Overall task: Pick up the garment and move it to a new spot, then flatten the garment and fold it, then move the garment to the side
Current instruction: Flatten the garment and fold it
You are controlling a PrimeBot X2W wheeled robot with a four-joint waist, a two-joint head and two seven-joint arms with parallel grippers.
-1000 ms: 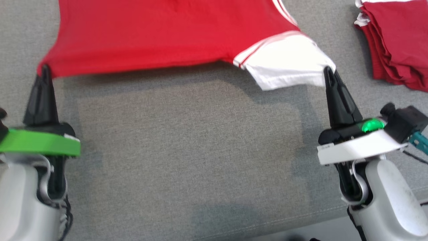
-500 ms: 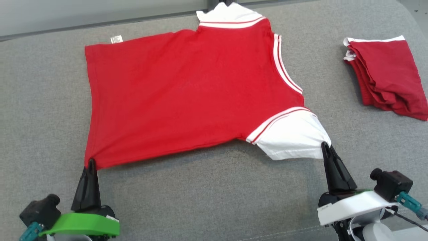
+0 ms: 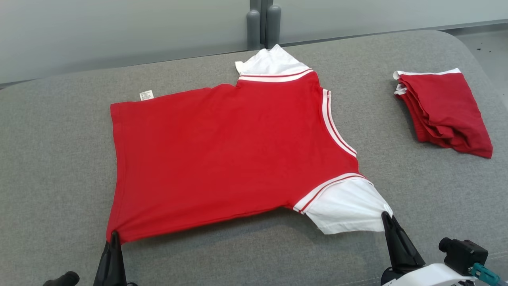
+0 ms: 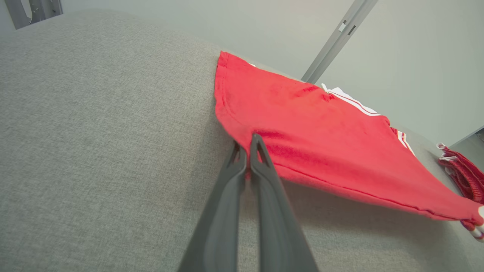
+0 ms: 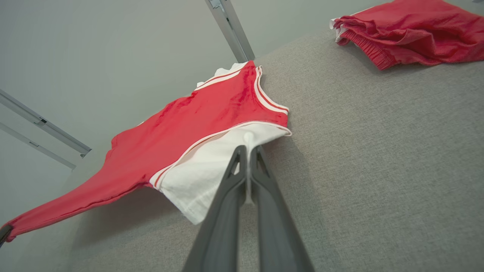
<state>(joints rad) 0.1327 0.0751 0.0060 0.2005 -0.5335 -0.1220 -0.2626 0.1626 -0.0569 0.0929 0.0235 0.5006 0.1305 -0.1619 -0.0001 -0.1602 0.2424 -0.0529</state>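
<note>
**Red shirt stretched between two shut claws**

Head view. Left claw (image 3: 114, 237) pinched tight on the near hem corner of the red short-sleeved knit shirt with white sleeves and striped trim (image 3: 222, 151). Right claw (image 3: 385, 217) pinched likewise on the cuff of the near white sleeve. Shirt spread flat ahead of both claws, on the grey woven upholstered surface (image 3: 59, 178). Near edge apparently raised a little, going by the shadow under it. Far beyond the right claw and to its outer side, a folded pile of darker red garments (image 3: 444, 115), well apart from the shirt.

Left wrist view. Fingers closed flat together, red cloth nipped at the tips. Hem running off to the claw's right in a shallow sag, clear of the surface.

Right wrist view. Fingers closed on a fold of white sleeve. Red body trailing away to the claw's left.

Handling, as a judgement. Light, thin, limp; sure to drape and crease wherever unsupported, and to stretch under a hard pull. Best taken at hems, cuffs and corners, as now: seamed, thicker, less apt to slip from a narrow pinch.

Writing. Small white care tag (image 3: 146, 95) at the far hem corner, well beyond the left claw; print too small to read. No brand lettering made out.
</note>
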